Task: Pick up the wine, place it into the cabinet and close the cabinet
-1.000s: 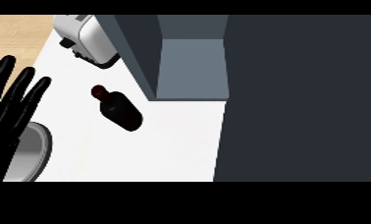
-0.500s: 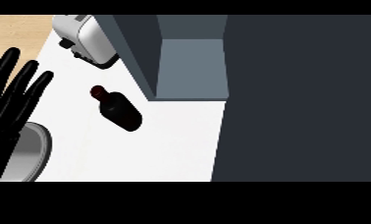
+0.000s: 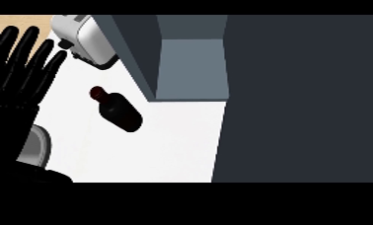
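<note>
The wine bottle (image 3: 120, 112), dark with a reddish cap, stands on the white counter left of the middle. Nothing touches it. Right of it is the open cabinet (image 3: 188, 68), its grey inside showing between a dark side wall and a wide dark door panel (image 3: 299, 100) that fills the right of the view. My left hand (image 3: 25, 78) shows at the left edge, open, fingers straight and pointing up, apart from the bottle. My right hand does not show.
A silver toaster (image 3: 87, 41) sits at the back left, close to the cabinet's corner. A grey round object (image 3: 36, 147) lies at the left edge below my left hand. White counter (image 3: 167, 145) lies in front of the cabinet.
My left hand has shifted slightly up and to the right. The bottle and cabinet have not moved.
</note>
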You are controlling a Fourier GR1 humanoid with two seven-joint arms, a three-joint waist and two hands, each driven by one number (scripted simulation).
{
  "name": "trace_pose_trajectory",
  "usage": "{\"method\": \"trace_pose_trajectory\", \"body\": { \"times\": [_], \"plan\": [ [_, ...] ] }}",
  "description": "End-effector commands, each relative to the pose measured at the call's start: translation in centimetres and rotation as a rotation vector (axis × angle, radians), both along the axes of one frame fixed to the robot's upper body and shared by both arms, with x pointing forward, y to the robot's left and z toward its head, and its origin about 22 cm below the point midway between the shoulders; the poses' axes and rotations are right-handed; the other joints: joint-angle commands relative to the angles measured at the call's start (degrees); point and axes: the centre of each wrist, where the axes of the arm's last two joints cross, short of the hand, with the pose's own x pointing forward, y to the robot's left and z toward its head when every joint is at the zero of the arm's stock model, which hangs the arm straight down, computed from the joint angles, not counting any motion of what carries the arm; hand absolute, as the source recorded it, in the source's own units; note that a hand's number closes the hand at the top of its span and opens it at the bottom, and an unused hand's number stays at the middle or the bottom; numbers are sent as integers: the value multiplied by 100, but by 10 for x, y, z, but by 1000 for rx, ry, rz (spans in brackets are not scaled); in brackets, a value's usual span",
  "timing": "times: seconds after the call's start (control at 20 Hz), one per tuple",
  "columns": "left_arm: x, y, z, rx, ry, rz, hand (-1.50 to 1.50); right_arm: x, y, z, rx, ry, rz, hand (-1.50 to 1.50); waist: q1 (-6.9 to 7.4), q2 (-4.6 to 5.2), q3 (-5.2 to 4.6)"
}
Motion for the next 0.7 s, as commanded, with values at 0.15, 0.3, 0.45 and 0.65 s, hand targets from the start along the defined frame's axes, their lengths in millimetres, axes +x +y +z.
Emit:
{"method": "trace_pose_trajectory", "body": {
  "times": [0.15, 0.3, 0.45, 0.65],
  "plan": [
    [13, -5, -34, 14, 6, 67, -150, -42, -8, 4, 11, -37, 63, -150, -30, 4, 2],
    [17, 5, -22, 15, 12, 76, -150, -42, -5, 12, 29, -46, 60, -150, -5, -4, 0],
    [36, 9, -45, 25, 27, 83, -150, -30, 1, 24, 4, -53, 80, -150, -16, 1, -4],
    [31, 14, -79, 68, 93, 70, -150, -38, -5, 22, 13, -34, 62, -150, -23, -4, -2]
  ]
}}
